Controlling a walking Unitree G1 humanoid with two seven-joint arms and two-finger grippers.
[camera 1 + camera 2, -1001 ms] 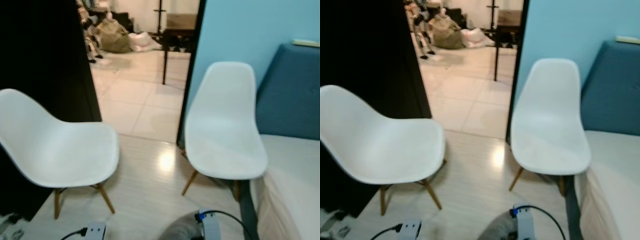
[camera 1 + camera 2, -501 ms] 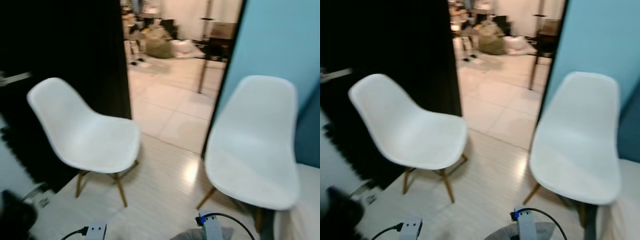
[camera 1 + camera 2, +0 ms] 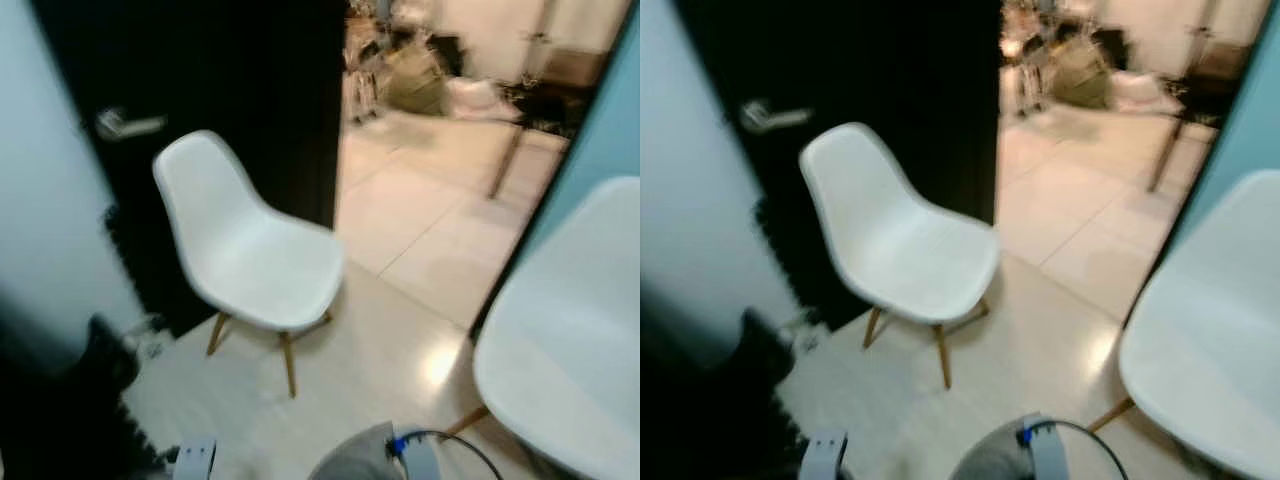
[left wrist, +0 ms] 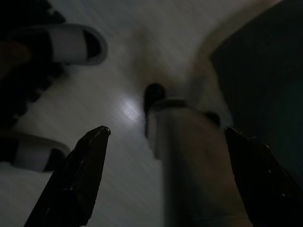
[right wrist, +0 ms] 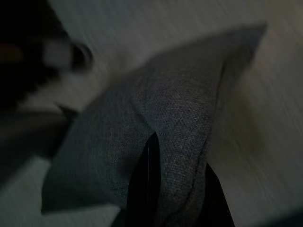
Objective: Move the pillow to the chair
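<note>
A grey fabric pillow (image 5: 161, 123) hangs from my right gripper (image 5: 173, 189), whose black fingers are shut on a fold of it; a corner of the pillow (image 3: 350, 462) peeks in at the bottom of the head views. Two white shell chairs with wooden legs stand ahead: one (image 3: 255, 255) left of centre by the black door, another (image 3: 565, 350) at the right edge. My left gripper (image 4: 165, 142) hangs open over the pale floor, its black fingers (image 4: 78, 175) spread wide with nothing between them.
A black door (image 3: 250, 90) with a silver handle (image 3: 120, 124) stands open behind the left chair. Beyond the doorway lies a tiled room with clutter (image 3: 430, 70) and a table leg (image 3: 505, 165). Slippers (image 4: 71, 43) lie on the floor near my left gripper. A dark shape (image 3: 60, 410) fills the lower left.
The camera has swung left: both chairs have shifted right in view, the door handle and pale wall have come in at the left, and the blue sofa has left the picture.
</note>
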